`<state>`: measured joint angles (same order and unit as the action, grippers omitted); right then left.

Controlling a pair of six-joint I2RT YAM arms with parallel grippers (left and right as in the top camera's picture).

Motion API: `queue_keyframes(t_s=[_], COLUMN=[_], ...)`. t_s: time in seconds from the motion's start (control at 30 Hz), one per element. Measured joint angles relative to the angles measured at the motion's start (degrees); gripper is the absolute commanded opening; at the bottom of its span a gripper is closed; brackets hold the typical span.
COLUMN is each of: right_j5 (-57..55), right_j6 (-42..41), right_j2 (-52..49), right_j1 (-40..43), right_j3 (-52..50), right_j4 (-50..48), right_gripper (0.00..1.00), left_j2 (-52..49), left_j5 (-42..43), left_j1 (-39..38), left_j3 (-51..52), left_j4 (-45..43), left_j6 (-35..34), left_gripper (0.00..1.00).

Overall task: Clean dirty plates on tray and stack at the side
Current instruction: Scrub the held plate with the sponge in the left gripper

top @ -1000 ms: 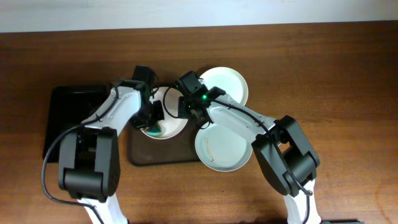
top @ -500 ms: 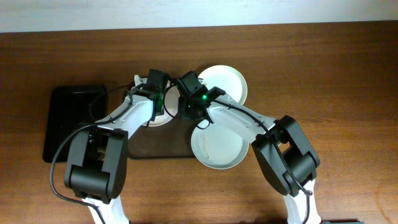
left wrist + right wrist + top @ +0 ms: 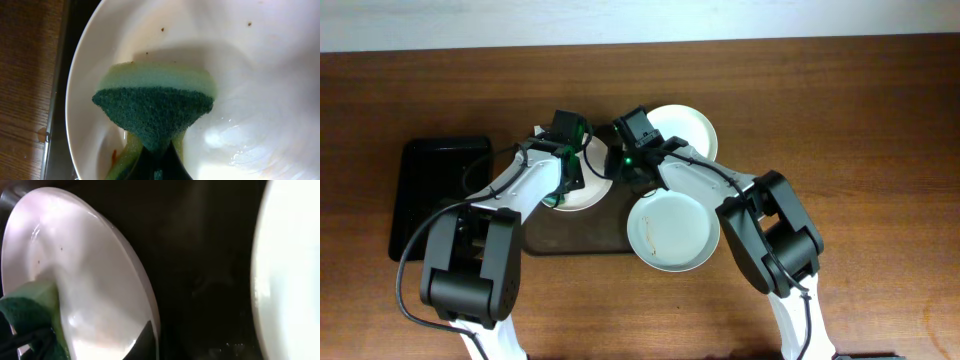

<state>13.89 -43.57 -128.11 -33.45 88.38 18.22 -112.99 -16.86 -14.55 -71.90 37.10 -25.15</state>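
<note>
A white dirty plate [image 3: 588, 185] with small brown specks lies at the back of the brown tray [image 3: 575, 240]. My left gripper [image 3: 563, 180] is shut on a green sponge [image 3: 155, 107] and presses it onto this plate [image 3: 260, 75]. My right gripper [image 3: 625, 172] is shut on the plate's right rim, with one finger [image 3: 142, 342] lying over the edge of the plate [image 3: 100, 280]. The sponge also shows in the right wrist view [image 3: 30, 310]. A second white plate [image 3: 670, 230] overlaps the tray's right end.
A third white plate [image 3: 688, 130] lies on the wooden table behind the right gripper. A black tray [image 3: 430, 195] lies at the left. The second plate's rim [image 3: 295, 280] shows on the right of the right wrist view.
The left gripper with the sponge has moved slightly towards the back and a little to the left. The held plate shifted towards the back. The second plate slid slightly left.
</note>
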Motion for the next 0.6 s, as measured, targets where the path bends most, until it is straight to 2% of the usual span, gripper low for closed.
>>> queue_keyframes(t_s=[0.13, 0.3, 0.5, 0.6], right_j5=[0.39, 1.46, 3.19, 3.19], right_j6=[-1.09, -2.03, -2.56, -2.75], right_j2=[0.00, 0.00, 0.00, 0.00], right_j1=[0.26, 0.48, 0.46, 0.48], right_j3=[0.13, 0.20, 0.22, 0.22], right_j4=[0.85, 1.27, 1.68, 1.97], right_gripper=[0.04, 0.04, 0.04, 0.04], left_j2=[0.02, -0.46, -0.85, -0.85], left_j5=[-1.20, -8.79, -15.96, -17.73], left_j1=[-0.13, -1.03, -1.09, -1.03], left_j3=[0.00, 1.22, 1.33, 1.29], left_j4=[0.09, -6.82, -4.81, -9.20], left_j6=[-0.02, -0.26, -0.37, -0.46], left_gripper=[0.01, 0.00, 0.01, 0.01])
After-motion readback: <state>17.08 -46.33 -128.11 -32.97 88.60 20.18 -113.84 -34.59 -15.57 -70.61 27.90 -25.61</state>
